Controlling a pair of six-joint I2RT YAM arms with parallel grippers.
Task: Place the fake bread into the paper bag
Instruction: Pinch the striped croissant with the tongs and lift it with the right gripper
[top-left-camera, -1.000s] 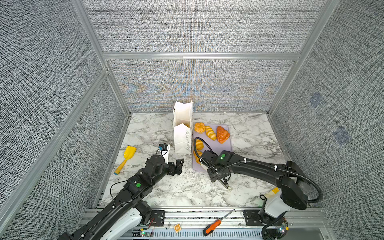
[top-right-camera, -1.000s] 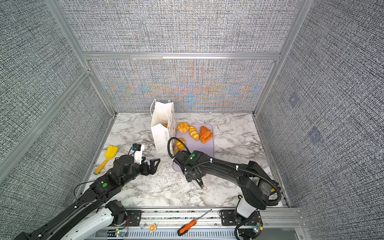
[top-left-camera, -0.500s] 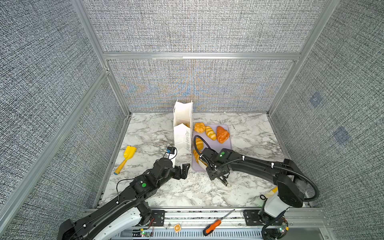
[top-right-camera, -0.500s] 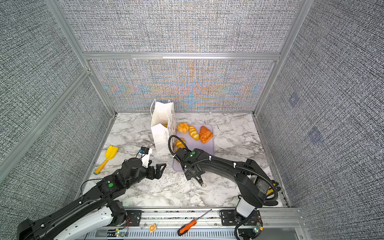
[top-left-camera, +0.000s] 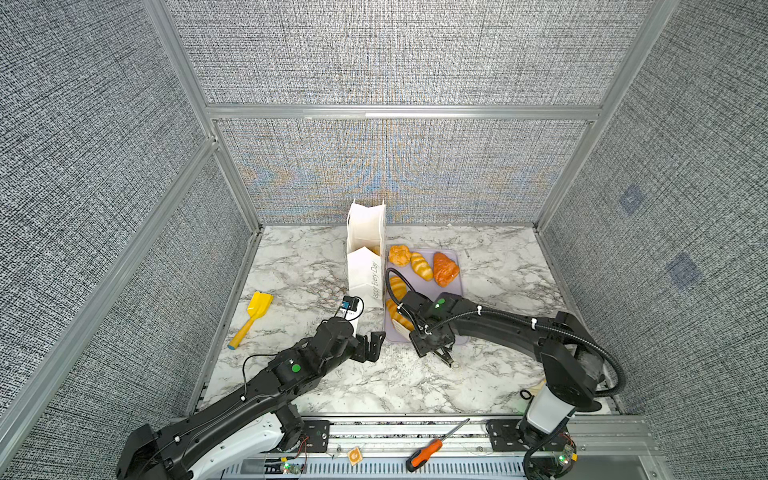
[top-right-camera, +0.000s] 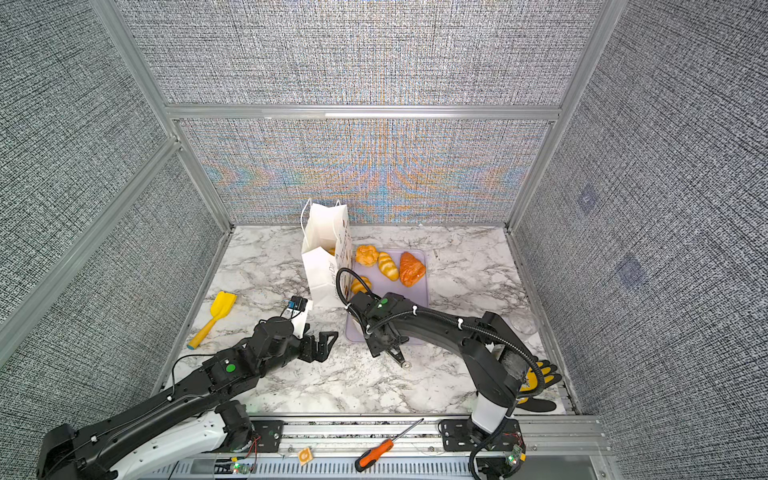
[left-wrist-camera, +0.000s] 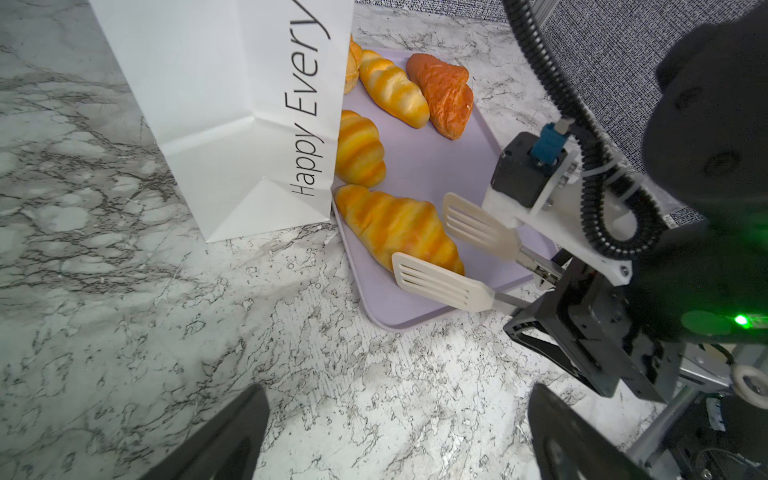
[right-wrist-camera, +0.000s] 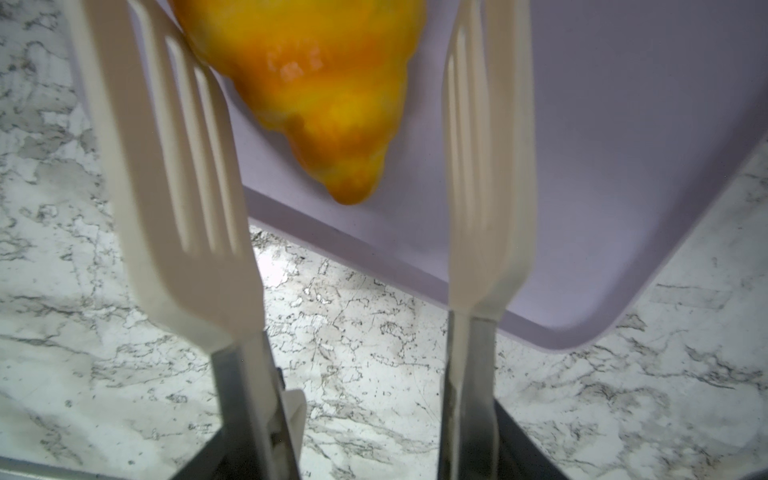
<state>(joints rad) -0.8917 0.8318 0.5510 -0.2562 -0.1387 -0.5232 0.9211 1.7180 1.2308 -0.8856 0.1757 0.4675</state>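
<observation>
A flat purple tray lies on a white and grey marble table. Well to the left of the tray in both top views lies a yellow scoop. Its handle has a blue tip and points to the front.

In front of the tray, past the table's edge, a screwdriver with an orange handle rests on a metal rail. To the front and right of the tray, at the table's corner, a black and yellow glove shows in a top view. Rough grey walls stand behind the tray and on both sides of it.
</observation>
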